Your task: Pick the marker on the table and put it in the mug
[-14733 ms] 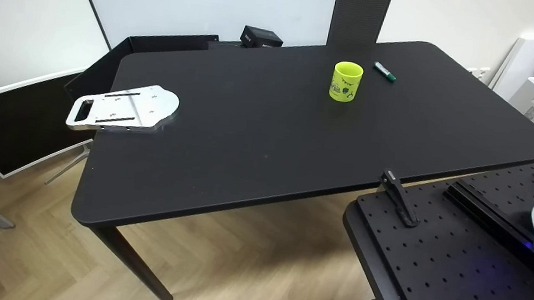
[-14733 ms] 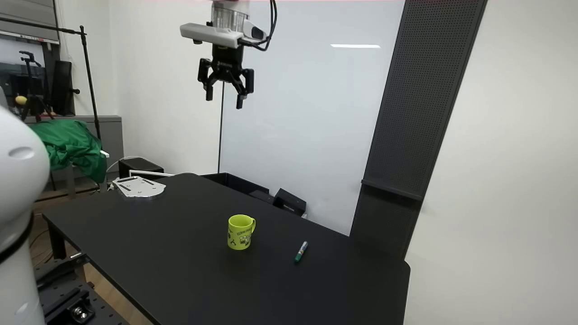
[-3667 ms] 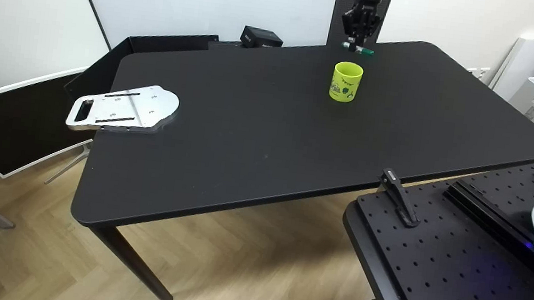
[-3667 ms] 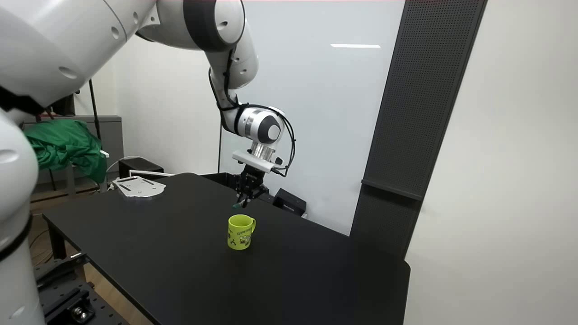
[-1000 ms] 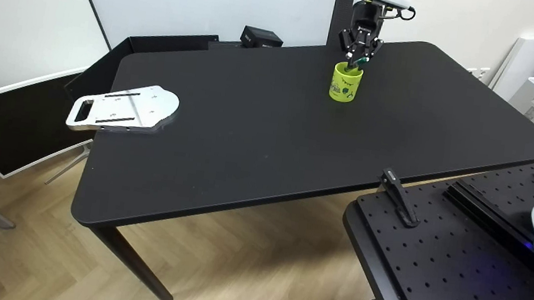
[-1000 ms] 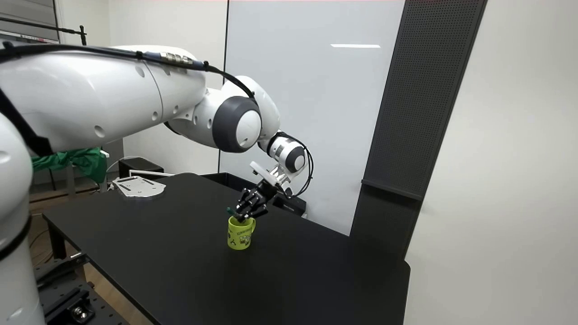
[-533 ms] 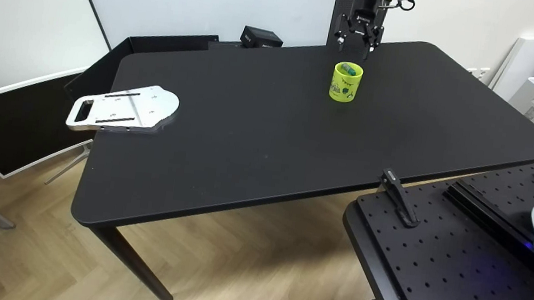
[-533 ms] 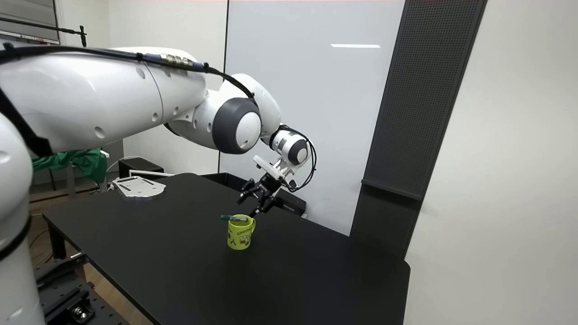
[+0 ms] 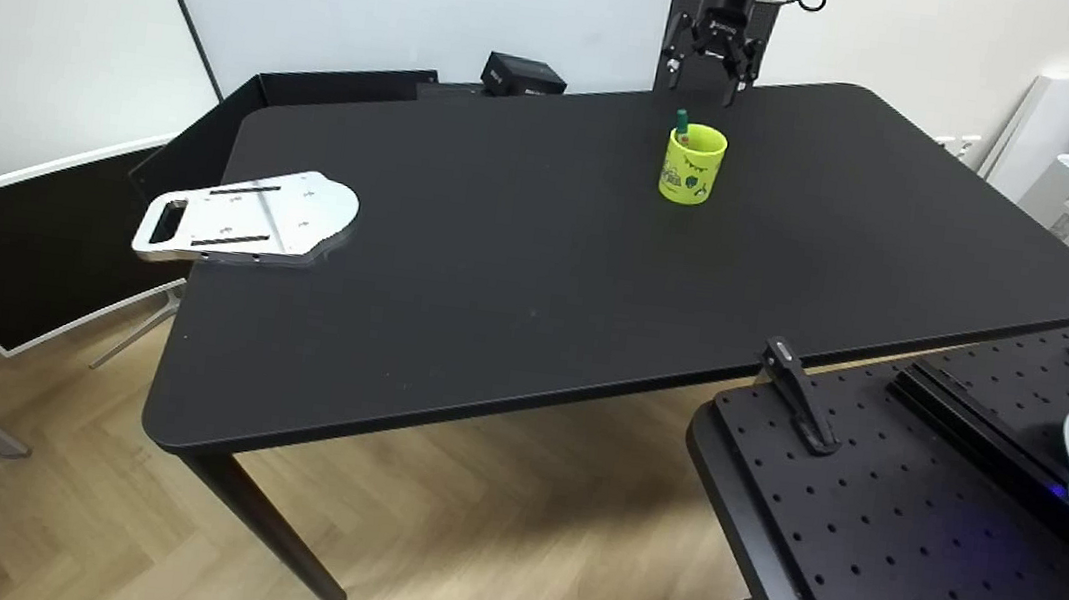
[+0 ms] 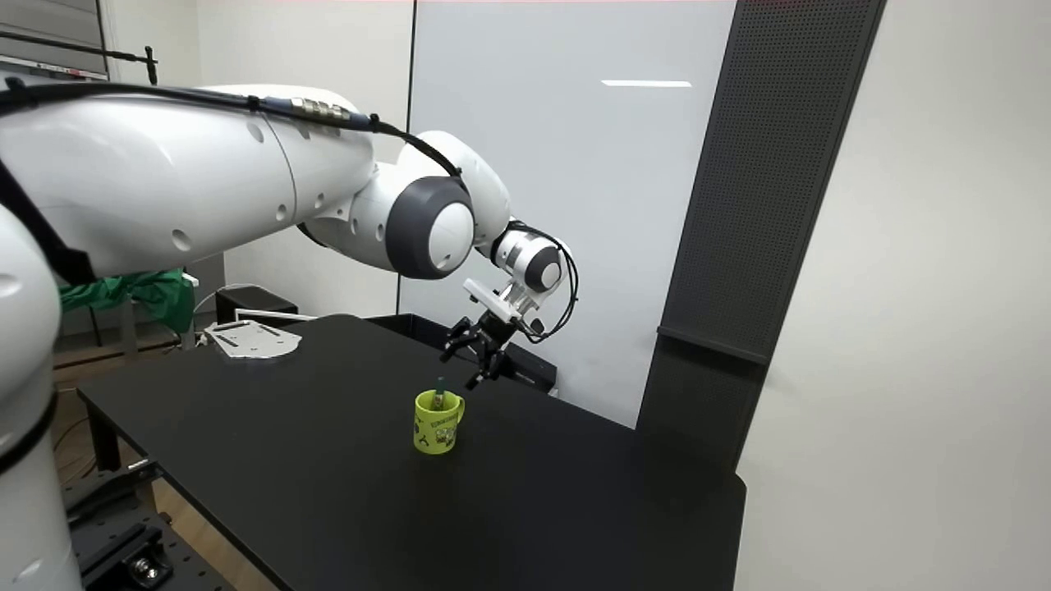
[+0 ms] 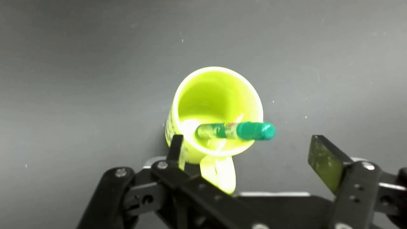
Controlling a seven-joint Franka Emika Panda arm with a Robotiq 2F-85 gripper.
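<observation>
The yellow-green mug (image 9: 689, 181) stands upright on the black table (image 9: 498, 266); it also shows in an exterior view (image 10: 435, 432) and in the wrist view (image 11: 235, 95). The marker (image 11: 235, 131) has a green cap and a pale, green-printed body. It stands inside the mug, leaning on the wall, cap end up above the rim. Its cap shows in both exterior views (image 9: 682, 126) (image 10: 439, 392); its lower end is hidden there by the mug. My gripper (image 9: 701, 93) is open and empty, above and behind the mug, apart from it; the wrist view shows its spread fingers (image 11: 248, 140).
A silver plate with a handle slot (image 9: 257, 213) lies at the table's far end, overhanging the edge. A black board with holes (image 9: 919, 545) adjoins the table's near side. A black box (image 10: 530, 369) sits behind the table, by the white wall panel.
The marker was lifted from the table, carried to the mug and let go. Half a second ago it lay tilted across the rim; now it stands inside. The gripper opened and rose away.
</observation>
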